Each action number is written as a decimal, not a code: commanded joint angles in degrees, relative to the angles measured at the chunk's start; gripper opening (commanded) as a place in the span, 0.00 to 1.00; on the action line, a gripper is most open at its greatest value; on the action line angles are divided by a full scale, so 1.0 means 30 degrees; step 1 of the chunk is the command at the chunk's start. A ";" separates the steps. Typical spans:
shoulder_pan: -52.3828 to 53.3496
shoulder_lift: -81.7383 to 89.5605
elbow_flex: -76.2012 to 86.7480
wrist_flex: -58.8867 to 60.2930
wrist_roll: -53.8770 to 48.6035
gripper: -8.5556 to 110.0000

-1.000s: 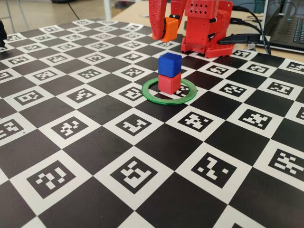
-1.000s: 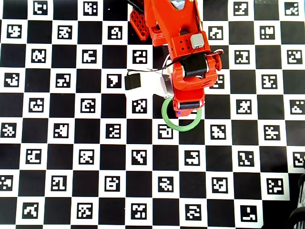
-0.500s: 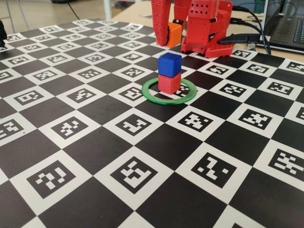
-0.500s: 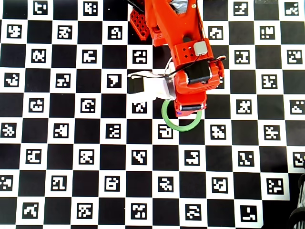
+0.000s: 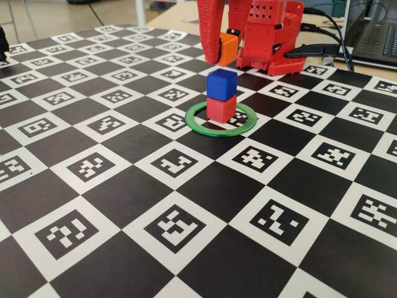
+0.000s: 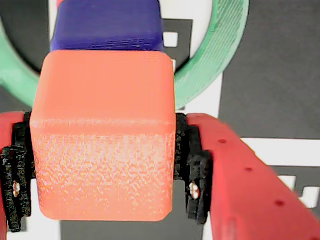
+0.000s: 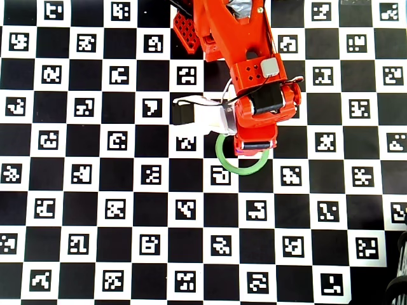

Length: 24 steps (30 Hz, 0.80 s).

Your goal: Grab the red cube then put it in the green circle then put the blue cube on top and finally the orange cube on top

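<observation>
Sitting inside the green circle [image 5: 221, 120] on the checkerboard marker mat [image 5: 124, 205], the red cube [image 5: 221, 108] is carrying the blue cube [image 5: 221, 83] squarely on top of it in the fixed view. The ring is lying flat around the two-cube stack, its near arc showing clear of the red cube. The orange cube [image 5: 227, 48] is hanging in the air behind and above the stack, apart from the blue cube, clamped in the gripper [image 5: 218, 53]. In the wrist view the orange cube [image 6: 102, 135] is filling the gap between the two red fingers [image 6: 240, 170], their dark pads pressing its sides, with the blue cube [image 6: 107, 25] and ring [image 6: 217, 55] showing beyond it. In the overhead view the arm [image 7: 245, 70] is covering the stack, leaving only the ring's arc [image 7: 238, 168] exposed.
</observation>
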 commanded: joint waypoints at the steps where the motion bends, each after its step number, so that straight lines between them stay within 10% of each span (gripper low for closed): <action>1: -0.0293 0.0293 -0.1025 -0.0293 0.0117 0.11; 24: -0.0381 0.1553 0.0820 -0.1436 0.0117 0.11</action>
